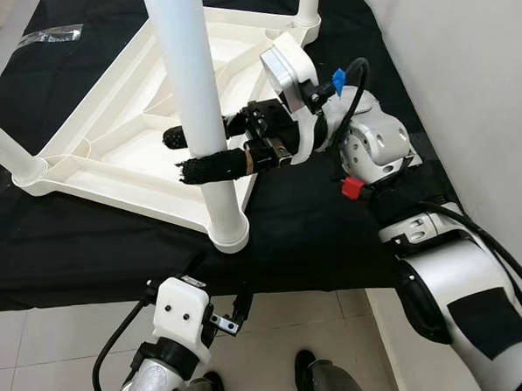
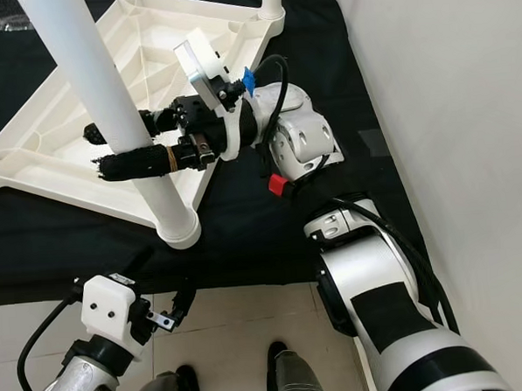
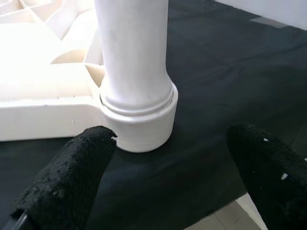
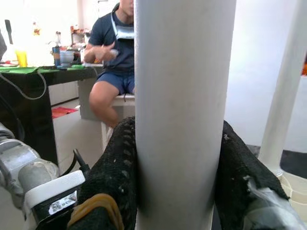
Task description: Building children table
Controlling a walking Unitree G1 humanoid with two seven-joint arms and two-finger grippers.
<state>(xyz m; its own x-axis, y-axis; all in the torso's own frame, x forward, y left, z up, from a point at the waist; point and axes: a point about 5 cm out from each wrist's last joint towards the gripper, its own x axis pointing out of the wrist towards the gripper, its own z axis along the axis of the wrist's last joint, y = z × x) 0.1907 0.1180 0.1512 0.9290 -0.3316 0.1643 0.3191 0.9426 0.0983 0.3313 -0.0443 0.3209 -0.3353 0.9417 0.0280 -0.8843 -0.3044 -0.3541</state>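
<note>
A white children's table [image 1: 126, 132] lies upside down on a black cloth [image 1: 315, 232], its legs pointing up. The near white leg [image 1: 189, 77] stands in its corner socket [image 1: 229, 230]. My right gripper [image 1: 180, 154] is shut on this leg at mid height, one black finger on each side; in the right wrist view the fingers [image 4: 120, 167] press against the leg [image 4: 182, 115]. My left gripper [image 3: 165, 177] hangs low in front of the cloth's edge, open, facing the socket [image 3: 144, 120] without touching it.
Two more table legs stand at the left [image 1: 4, 143] and at the back [image 1: 308, 0]. A white wall [image 1: 464, 62] runs close along the right. Tiled floor [image 1: 41, 347] lies in front of the cloth. A person [image 4: 115, 48] sits at a desk behind.
</note>
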